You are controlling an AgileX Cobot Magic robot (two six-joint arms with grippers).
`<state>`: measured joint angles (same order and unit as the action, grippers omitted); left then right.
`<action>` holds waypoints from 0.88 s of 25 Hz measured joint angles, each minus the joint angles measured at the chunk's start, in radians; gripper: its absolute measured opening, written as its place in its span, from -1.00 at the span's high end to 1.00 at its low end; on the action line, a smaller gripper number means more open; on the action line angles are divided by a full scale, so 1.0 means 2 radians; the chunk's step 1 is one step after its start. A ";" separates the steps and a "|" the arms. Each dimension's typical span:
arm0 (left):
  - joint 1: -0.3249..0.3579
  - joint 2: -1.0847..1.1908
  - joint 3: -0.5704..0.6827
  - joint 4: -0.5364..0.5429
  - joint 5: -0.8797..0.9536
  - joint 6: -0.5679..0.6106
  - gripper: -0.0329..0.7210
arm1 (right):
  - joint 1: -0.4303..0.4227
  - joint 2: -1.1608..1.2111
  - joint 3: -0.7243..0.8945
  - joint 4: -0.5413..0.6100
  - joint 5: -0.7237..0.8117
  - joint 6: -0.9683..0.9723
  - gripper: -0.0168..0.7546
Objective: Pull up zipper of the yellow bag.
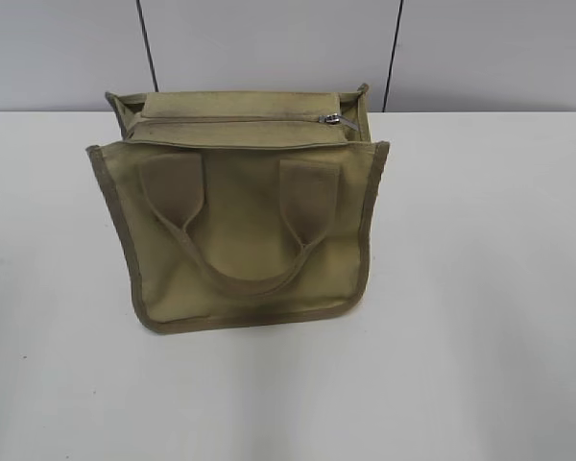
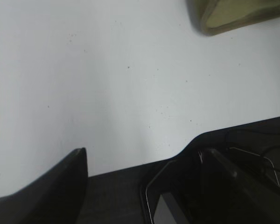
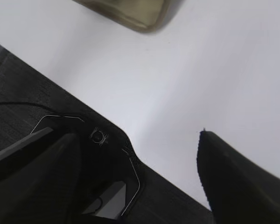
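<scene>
Bare tabletop (image 1: 480, 365) lay nearest; beyond, the yellow bag (image 1: 240, 230) stood mid-scene, zipper (image 1: 230, 119) slider far right. Left claw (image 2: 144, 158) and right claw (image 3: 135, 140), both released, hung well apart from it.

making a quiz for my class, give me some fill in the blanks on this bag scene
1. The silver slider sits at the ____ end of the zipper in the exterior view.
2. The khaki bag rests on a ____ table.
3. In the exterior view, ____ grippers appear.
4. The left gripper holds ____.

Missing words: right; white; no; nothing
</scene>
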<state>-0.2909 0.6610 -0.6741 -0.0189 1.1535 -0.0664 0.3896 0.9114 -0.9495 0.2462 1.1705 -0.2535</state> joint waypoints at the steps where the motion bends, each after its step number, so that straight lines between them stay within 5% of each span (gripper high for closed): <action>1: 0.000 -0.023 0.000 0.000 0.005 0.013 -0.60 | 0.000 -0.035 0.025 0.000 -0.001 0.001 -0.59; 11: 0.000 -0.190 0.037 0.002 0.002 0.046 -0.62 | 0.000 -0.293 0.192 -0.020 0.008 0.058 -0.59; 22: 0.000 -0.196 0.066 -0.013 -0.050 0.054 -0.47 | 0.000 -0.333 0.234 -0.068 -0.021 0.087 -0.59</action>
<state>-0.2909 0.2683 -0.5423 -0.0445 1.0533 0.0407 0.3896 0.2453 -0.4807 0.1097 1.1288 -0.0792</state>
